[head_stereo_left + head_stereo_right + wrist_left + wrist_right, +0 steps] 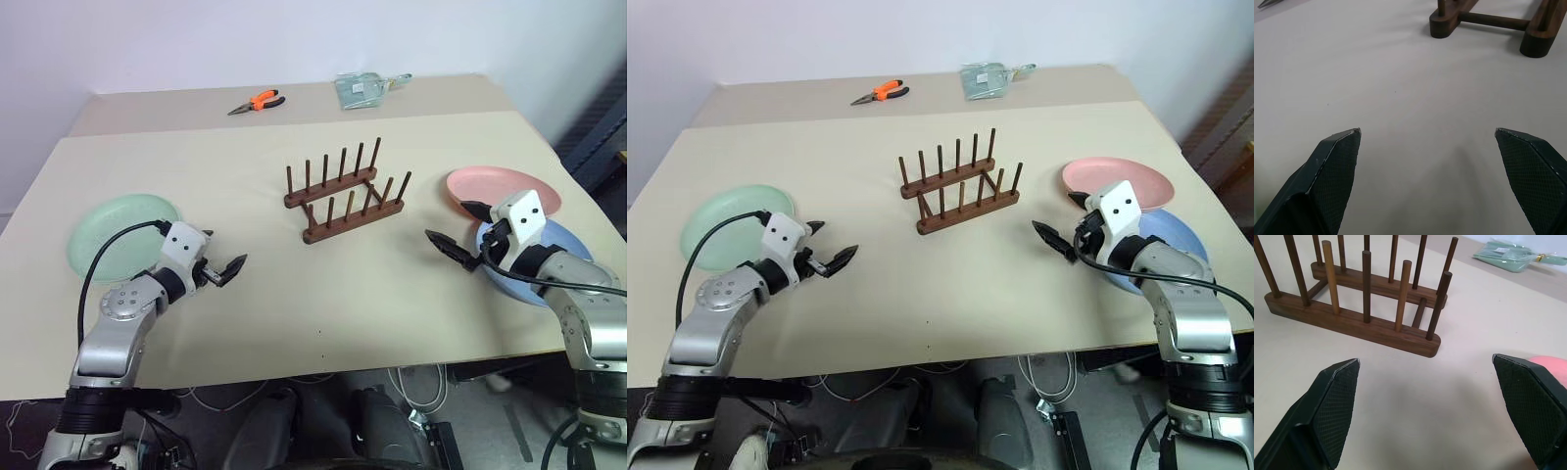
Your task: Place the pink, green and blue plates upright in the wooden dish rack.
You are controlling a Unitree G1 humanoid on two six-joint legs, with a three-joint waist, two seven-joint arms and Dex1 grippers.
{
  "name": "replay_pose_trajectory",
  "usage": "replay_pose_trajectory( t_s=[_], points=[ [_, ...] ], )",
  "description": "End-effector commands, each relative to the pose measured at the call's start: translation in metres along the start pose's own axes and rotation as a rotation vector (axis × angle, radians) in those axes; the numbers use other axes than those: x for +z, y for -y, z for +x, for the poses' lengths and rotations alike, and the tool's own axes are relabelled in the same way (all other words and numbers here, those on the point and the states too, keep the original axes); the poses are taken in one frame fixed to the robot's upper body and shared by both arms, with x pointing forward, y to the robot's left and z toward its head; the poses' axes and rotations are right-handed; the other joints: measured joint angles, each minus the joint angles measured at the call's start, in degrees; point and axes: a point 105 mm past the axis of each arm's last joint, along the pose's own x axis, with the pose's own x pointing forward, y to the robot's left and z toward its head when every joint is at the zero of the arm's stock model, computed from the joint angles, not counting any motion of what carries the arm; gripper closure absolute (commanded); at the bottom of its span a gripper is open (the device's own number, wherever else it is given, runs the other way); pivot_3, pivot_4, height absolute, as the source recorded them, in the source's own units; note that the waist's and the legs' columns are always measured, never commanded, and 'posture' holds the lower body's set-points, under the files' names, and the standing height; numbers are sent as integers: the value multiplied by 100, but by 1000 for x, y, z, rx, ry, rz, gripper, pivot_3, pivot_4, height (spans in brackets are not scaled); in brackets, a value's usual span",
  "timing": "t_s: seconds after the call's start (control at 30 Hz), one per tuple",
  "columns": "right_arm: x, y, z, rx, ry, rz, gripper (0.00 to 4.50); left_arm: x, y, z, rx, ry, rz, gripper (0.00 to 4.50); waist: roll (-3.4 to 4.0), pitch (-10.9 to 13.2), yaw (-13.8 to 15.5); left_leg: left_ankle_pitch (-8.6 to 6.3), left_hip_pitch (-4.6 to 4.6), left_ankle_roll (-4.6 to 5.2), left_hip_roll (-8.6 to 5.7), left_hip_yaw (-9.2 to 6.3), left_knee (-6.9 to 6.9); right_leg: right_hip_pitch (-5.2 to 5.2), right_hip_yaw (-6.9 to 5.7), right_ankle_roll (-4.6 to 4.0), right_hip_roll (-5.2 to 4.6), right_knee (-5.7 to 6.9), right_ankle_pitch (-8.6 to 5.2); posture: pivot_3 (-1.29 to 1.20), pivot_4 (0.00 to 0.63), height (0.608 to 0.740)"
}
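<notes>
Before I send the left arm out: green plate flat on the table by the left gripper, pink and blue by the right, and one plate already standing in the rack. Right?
Not quite: the wooden dish rack holds no plate, as the left eye view shows. The green plate lies flat by the left gripper; the pink plate and blue plate lie by the right gripper.

Left gripper fingers spread, empty, over bare desk; green plate behind them. Right gripper fingers apart, pink plate beside, blue plate beneath wrist. Wooden dish rack between both, empty.
</notes>
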Motion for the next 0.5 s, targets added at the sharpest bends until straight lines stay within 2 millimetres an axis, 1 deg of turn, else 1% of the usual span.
replay_pose_trajectory(
  t_s=[0.03, 0.13, 0.23, 0.37, 0.43, 0.5],
  points=[
    [11, 4, 5, -9, 46, -51, 58, 12, 6, 4, -7, 46, 32, 0, 0, 0, 1, 0, 0, 0, 0, 0, 0, 0, 0, 0, 0, 0, 0, 0, 150, 719],
    [11, 4, 9, -4, 45, -67, 58, 14, 14, 6, -25, 54, 25, 0, 0, 0, 4, 2, 0, 3, 0, 0, 0, 0, -1, 0, 0, 0, 0, 0, 150, 719],
    [11, 0, 14, 23, 41, -53, 58, 16, 23, 11, -59, 65, 8, 0, 0, 1, 4, 3, 0, 5, 0, 0, 0, 0, -1, 1, 0, 0, 0, 0, 150, 719],
    [8, -23, 16, 116, 22, -21, 58, 18, 44, 22, -167, 70, 7, 0, 0, 1, 13, 3, 0, 5, 0, 0, 0, 0, -1, 1, 0, 0, 0, 0, 150, 719],
    [9, -32, 16, 135, 26, -14, 58, 16, 53, 28, -223, 57, 8, 0, 0, 1, 10, 3, -1, 6, 0, 0, 1, 0, -1, 1, -1, -1, 0, 0, 150, 719],
    [8, -41, 19, 117, 32, -23, 58, 14, 65, 43, -308, 29, 30, 0, 1, 0, 8, 3, -2, 6, 0, -1, 1, 0, -1, 1, 0, 0, 0, 0, 150, 719]
  ],
)
